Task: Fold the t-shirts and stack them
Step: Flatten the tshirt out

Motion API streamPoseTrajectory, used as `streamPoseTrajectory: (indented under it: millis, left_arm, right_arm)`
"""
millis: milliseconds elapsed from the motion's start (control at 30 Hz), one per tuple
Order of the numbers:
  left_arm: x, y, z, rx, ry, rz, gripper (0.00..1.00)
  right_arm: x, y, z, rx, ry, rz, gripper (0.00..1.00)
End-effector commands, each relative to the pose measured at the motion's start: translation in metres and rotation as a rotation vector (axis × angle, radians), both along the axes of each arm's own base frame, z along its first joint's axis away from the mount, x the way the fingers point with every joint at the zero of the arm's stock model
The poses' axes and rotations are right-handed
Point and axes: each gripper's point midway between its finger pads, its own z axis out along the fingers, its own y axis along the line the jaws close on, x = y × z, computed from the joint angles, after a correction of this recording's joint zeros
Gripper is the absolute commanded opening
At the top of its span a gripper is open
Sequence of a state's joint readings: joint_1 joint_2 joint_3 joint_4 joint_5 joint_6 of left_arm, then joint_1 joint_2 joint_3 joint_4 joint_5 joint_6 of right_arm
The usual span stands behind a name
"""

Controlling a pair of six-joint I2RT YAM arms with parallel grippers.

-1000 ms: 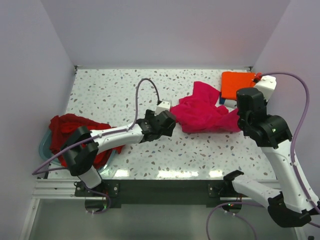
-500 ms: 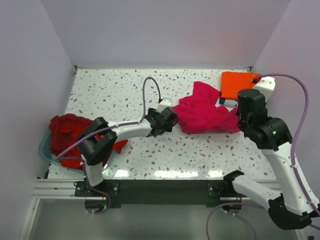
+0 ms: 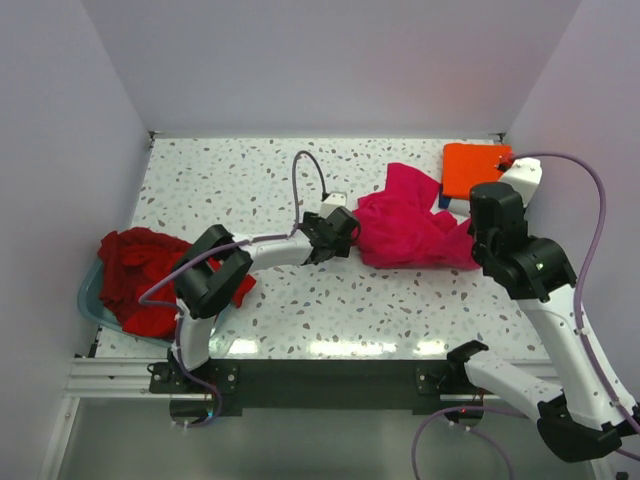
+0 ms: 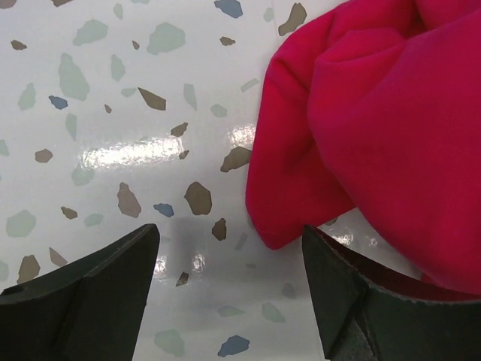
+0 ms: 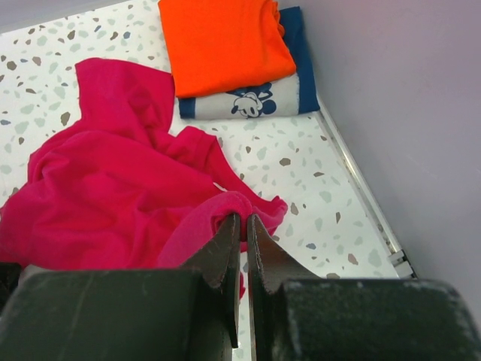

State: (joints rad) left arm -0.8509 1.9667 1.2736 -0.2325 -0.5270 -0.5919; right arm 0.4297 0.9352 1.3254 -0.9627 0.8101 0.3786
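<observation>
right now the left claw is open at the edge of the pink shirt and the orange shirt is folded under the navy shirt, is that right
Not quite. The left claw is open at the edge of the pink shirt, but the orange shirt lies folded on top of the navy shirt, not under it. The right wrist view shows this.

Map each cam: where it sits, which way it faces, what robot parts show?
Top external: above and behind the bases, looking down at the table; both arms, left hand and right hand at opposite ends of the magenta t-shirt.
Left wrist: on the left arm, facing down at table and shirt edge; two open fingers show.
Right wrist: low, facing the far right corner, orange t-shirt on navy t-shirt; its fingers shut on magenta cloth.
Shared: all three see the magenta t-shirt.
</observation>
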Motion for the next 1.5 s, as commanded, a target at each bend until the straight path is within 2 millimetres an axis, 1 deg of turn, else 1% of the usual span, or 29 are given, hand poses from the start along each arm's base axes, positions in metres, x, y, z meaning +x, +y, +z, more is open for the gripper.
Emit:
streamPoseTrajectory:
  millis: [0,200,300,367,400,467,567,667,700,733,800,833,867,900,933,967,1000,1033,1100,1133,1167,1200,1267,1300,1333,1367,1400,1433,1467]
  left_arm:
    - [0.011,-0.018,0.008,-0.065,-0.028,0.007,0.79]
    - [0.012,-0.020,0.001,-0.055,-0.018,0.003,0.71]
    - [0.011,-0.025,-0.004,-0.064,-0.005,-0.019,0.59]
    - [0.010,-0.028,-0.007,-0.069,0.006,-0.034,0.56]
    - [0.010,-0.029,-0.009,-0.070,0.009,-0.036,0.51]
    - [0.009,-0.030,-0.012,-0.069,0.016,-0.039,0.47]
    - [0.011,-0.030,-0.015,-0.060,0.015,-0.040,0.35]
    - [0.014,-0.026,-0.017,-0.042,0.010,-0.029,0.17]
    - [0.015,-0.023,-0.016,-0.034,0.008,-0.021,0.00]
    - [0.017,-0.014,-0.016,-0.015,0.015,-0.003,0.00]
    - [0.023,0.002,-0.004,0.014,-0.005,0.038,0.00]
    - [0.028,0.023,0.002,0.050,-0.013,0.085,0.00]
    - [0.030,0.037,0.020,0.054,-0.040,0.108,0.00]
    - [0.031,0.050,0.031,0.065,-0.061,0.135,0.00]
    - [0.034,0.074,0.042,0.092,-0.074,0.181,0.00]
    - [0.033,0.095,0.068,0.094,-0.125,0.230,0.00]
    - [0.034,0.109,0.081,0.092,-0.145,0.257,0.00]
    - [0.035,0.135,0.108,0.076,-0.187,0.315,0.00]
    - [0.031,0.159,0.123,0.080,-0.210,0.353,0.00]
    - [0.030,0.177,0.131,0.093,-0.218,0.389,0.00]
    - [0.028,0.189,0.150,0.091,-0.253,0.425,0.00]
    - [0.027,0.202,0.158,0.100,-0.261,0.455,0.00]
    - [0.020,0.218,0.174,0.115,-0.282,0.486,0.00]
    - [0.018,0.226,0.179,0.121,-0.291,0.503,0.00]
    - [0.015,0.233,0.188,0.126,-0.309,0.521,0.00]
    - [0.015,0.237,0.191,0.133,-0.310,0.527,0.00]
    - [0.014,0.247,0.193,0.137,-0.307,0.550,0.00]
    - [0.014,0.250,0.200,0.127,-0.316,0.551,0.00]
    - [0.014,0.253,0.203,0.125,-0.319,0.552,0.00]
  right_arm:
    - [0.003,0.000,0.010,0.018,-0.053,0.004,0.00]
    - [0.000,-0.003,0.014,0.016,-0.069,-0.001,0.00]
    - [0.000,-0.003,0.014,0.016,-0.071,-0.002,0.00]
    - [0.000,-0.003,0.013,0.015,-0.070,-0.003,0.00]
    - [0.001,-0.003,0.013,0.014,-0.069,-0.003,0.00]
    - [0.001,-0.004,0.012,0.012,-0.068,-0.006,0.00]
    - [-0.001,-0.004,0.011,0.012,-0.064,-0.005,0.00]
    - [-0.002,-0.003,0.012,0.021,-0.071,0.000,0.00]
    - [-0.002,-0.003,0.012,0.025,-0.072,0.002,0.00]
    - [-0.002,-0.002,0.012,0.024,-0.068,0.006,0.00]
    - [0.000,-0.003,0.011,0.013,-0.060,0.004,0.00]
    - [0.002,-0.003,0.011,0.011,-0.063,-0.001,0.00]
    - [0.003,-0.002,0.011,0.003,-0.056,-0.002,0.00]
    - [0.005,-0.003,0.013,0.002,-0.059,-0.005,0.00]
    - [0.006,-0.004,0.014,-0.006,-0.059,-0.012,0.00]
    - [0.007,-0.005,0.016,-0.016,-0.057,-0.019,0.00]
    - [0.007,-0.007,0.023,-0.016,-0.071,-0.026,0.00]
    - [0.007,-0.008,0.027,-0.028,-0.072,-0.025,0.00]
    - [0.006,-0.013,0.042,-0.041,-0.097,-0.046,0.00]
    - [0.003,-0.018,0.047,-0.059,-0.093,-0.058,0.00]
    - [0.001,-0.022,0.053,-0.068,-0.100,-0.076,0.00]
    - [-0.003,-0.025,0.065,-0.069,-0.125,-0.084,0.00]
    - [-0.009,-0.030,0.077,-0.070,-0.147,-0.100,0.00]
    - [-0.014,-0.034,0.091,-0.064,-0.179,-0.113,0.00]
    - [-0.018,-0.036,0.097,-0.066,-0.186,-0.118,0.00]
    - [-0.020,-0.038,0.103,-0.065,-0.197,-0.121,0.00]
    - [-0.025,-0.041,0.116,-0.060,-0.224,-0.128,0.00]
    - [-0.028,-0.043,0.120,-0.064,-0.222,-0.128,0.00]
    - [-0.034,-0.046,0.132,-0.056,-0.249,-0.135,0.00]
